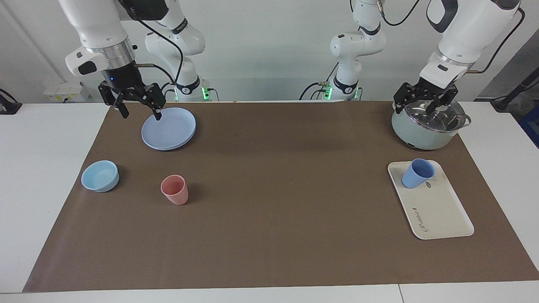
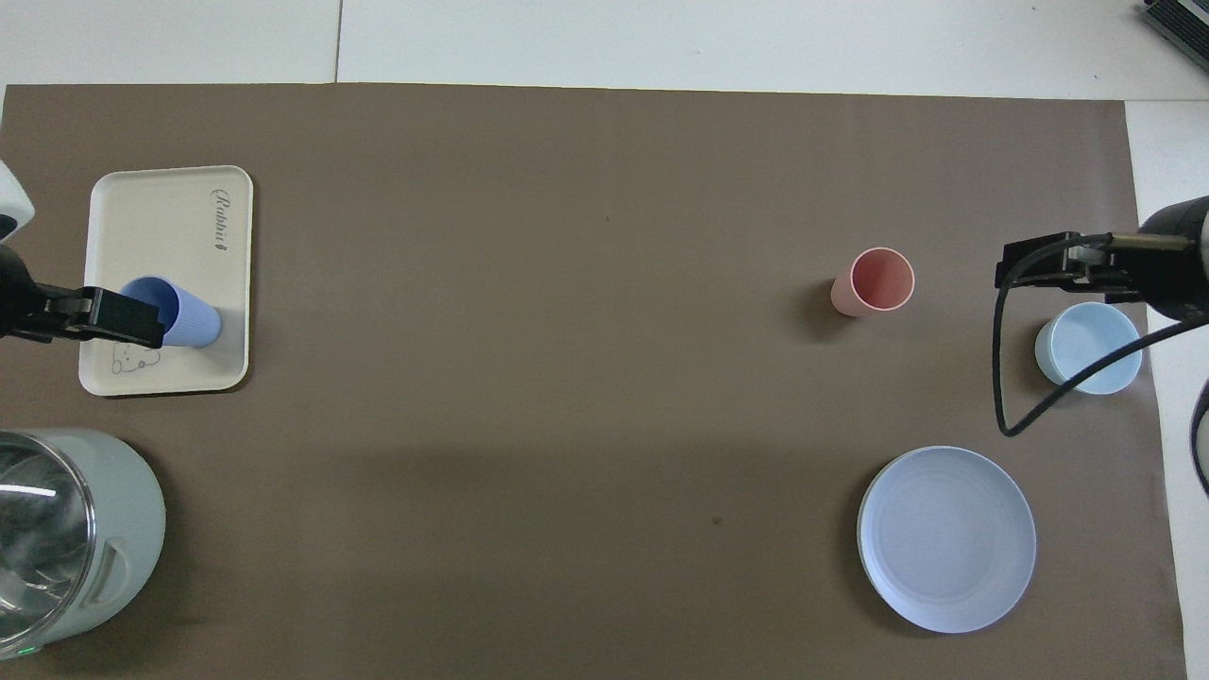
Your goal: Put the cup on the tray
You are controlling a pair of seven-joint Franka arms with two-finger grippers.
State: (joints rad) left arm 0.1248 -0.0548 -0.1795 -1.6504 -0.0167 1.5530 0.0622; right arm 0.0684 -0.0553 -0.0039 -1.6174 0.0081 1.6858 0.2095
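while its jaws stand wide and hold nothing, the left gripper (image 1: 420, 101) hangs up over the tray at the left arm's end of the table. under the gripper, the cup (image 1: 417, 173) stands upright on the tray (image 1: 442, 214), at the tray's end nearer the robots. nothing touches it, so the job looks done. the right gripper (image 1: 137, 104) is released too, up over the plate (image 1: 168, 128), well apart from the cup.
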